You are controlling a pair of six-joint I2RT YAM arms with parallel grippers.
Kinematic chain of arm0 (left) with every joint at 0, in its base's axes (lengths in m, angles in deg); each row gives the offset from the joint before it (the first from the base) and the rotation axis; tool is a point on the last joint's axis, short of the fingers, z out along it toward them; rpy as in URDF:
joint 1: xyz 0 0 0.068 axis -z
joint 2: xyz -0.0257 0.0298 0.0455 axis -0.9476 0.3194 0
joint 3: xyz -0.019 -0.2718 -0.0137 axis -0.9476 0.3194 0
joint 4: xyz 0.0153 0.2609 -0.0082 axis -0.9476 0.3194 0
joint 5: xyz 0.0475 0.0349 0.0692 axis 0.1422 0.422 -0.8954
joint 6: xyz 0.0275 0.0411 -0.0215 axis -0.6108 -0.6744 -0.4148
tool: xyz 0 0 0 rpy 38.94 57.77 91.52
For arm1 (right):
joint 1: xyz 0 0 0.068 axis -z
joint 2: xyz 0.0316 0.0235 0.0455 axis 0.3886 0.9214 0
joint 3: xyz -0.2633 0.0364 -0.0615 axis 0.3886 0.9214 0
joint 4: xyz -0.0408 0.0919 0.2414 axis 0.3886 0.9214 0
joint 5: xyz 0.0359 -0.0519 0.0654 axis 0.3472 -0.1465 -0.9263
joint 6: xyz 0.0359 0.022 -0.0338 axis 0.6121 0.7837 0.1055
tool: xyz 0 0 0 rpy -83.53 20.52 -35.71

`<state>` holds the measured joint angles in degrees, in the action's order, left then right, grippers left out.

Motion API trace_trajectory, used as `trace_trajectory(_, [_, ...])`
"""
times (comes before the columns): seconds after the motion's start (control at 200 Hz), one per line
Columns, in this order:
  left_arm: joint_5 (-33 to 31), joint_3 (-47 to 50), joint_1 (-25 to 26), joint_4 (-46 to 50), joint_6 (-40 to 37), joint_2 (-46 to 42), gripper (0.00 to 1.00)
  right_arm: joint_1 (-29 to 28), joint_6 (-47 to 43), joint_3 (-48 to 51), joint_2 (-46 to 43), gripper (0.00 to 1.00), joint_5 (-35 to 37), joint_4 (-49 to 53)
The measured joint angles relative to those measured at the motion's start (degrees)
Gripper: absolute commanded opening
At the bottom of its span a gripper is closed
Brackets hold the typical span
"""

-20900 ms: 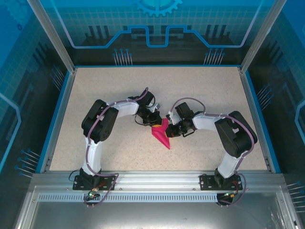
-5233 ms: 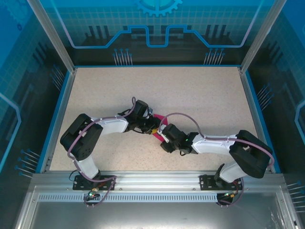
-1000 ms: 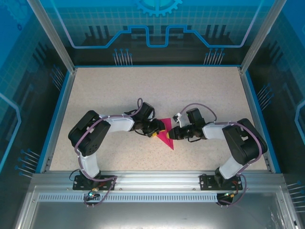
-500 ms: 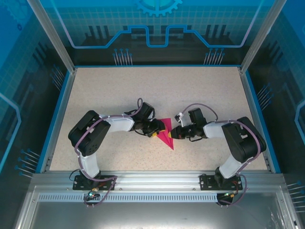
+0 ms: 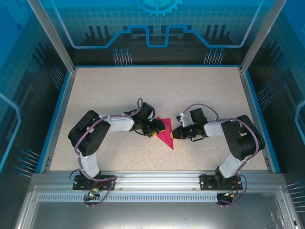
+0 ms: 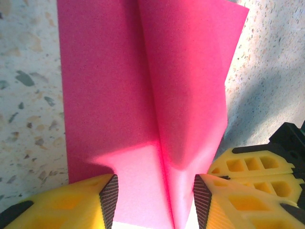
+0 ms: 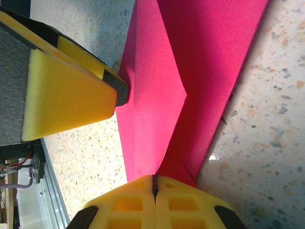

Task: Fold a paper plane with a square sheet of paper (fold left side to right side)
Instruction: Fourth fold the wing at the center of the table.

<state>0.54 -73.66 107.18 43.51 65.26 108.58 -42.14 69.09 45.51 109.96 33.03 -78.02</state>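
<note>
Over the last second the right arm's forearm has edged slightly away from centre, the left arm has stayed put, and the paper plane (image 5: 167,135) (image 6: 143,95) (image 7: 190,71) is unmoved at mid tabletop (image 5: 119,90). Both arms reach inward, elbows bent, with the plane between the tool tips. Left tool (image 5: 160,128) (image 6: 155,191) is spread, straddling the raised centre crease. Right tool (image 5: 175,134) (image 7: 154,185) is pressed together at the fold's edge; I cannot tell whether paper is caught.

speckled tabletop (image 5: 200,95), blue panel walls (image 5: 157,28)
</note>
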Motion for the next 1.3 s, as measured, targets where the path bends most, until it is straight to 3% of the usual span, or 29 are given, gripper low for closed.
trace_trajectory(1.296, [0.0,0.0,0.0,0.0,0.0,0.0,0.50,0.7,-2.1,-1.1,-0.4,0.00,2.8,4.1])
